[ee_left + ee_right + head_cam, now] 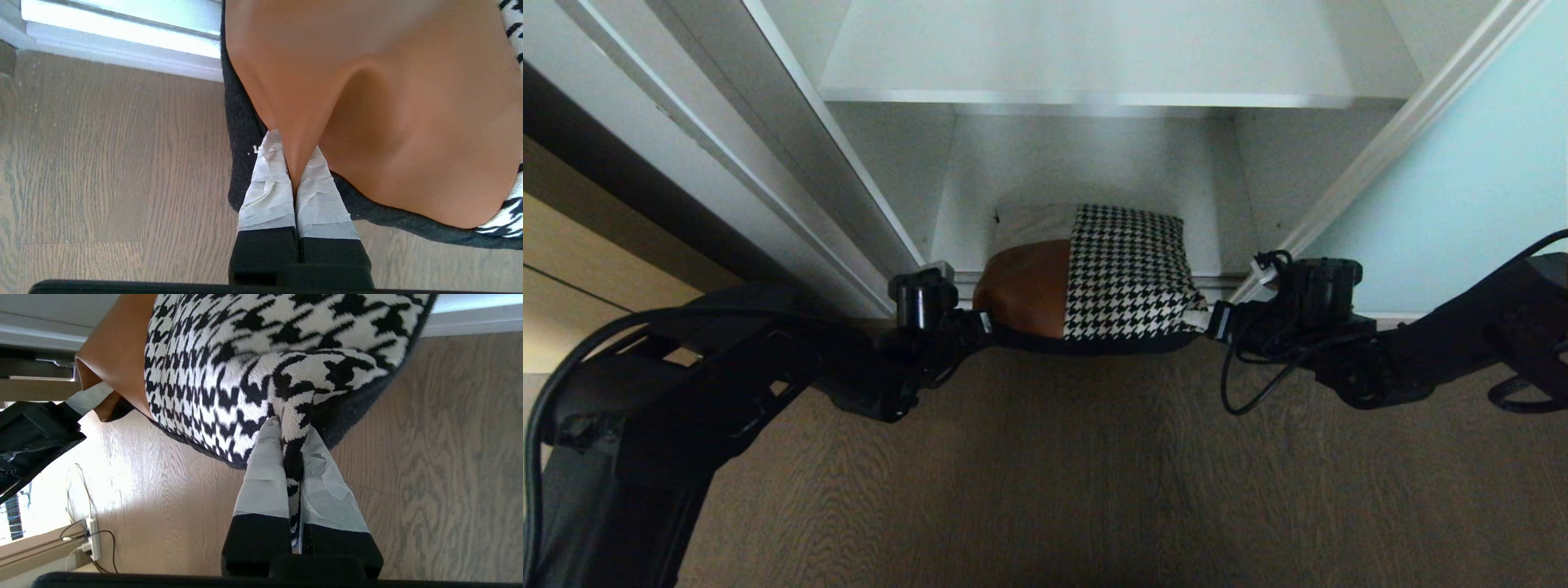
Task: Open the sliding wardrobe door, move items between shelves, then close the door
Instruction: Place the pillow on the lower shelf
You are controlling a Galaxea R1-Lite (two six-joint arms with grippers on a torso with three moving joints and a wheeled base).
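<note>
We have the left gripper (980, 322) clamped on the bag (1094, 273) at its tan corner, right gripper (1213, 320) pinching the houndstooth corner. Bag half out of the lower shelf (1217, 253), over the floor (1045, 474). Door (1462, 188) open; transfer into the lower shelf and closing remain.

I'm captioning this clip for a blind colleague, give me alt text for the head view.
Two black robot arms hold a flat cushion-like bag, tan leather and black-and-white houndstooth, between them at the open wardrobe's bottom; the left end effector pinches the tan corner, the right end effector the houndstooth corner. A white shelf sits above, wood floor below.
</note>
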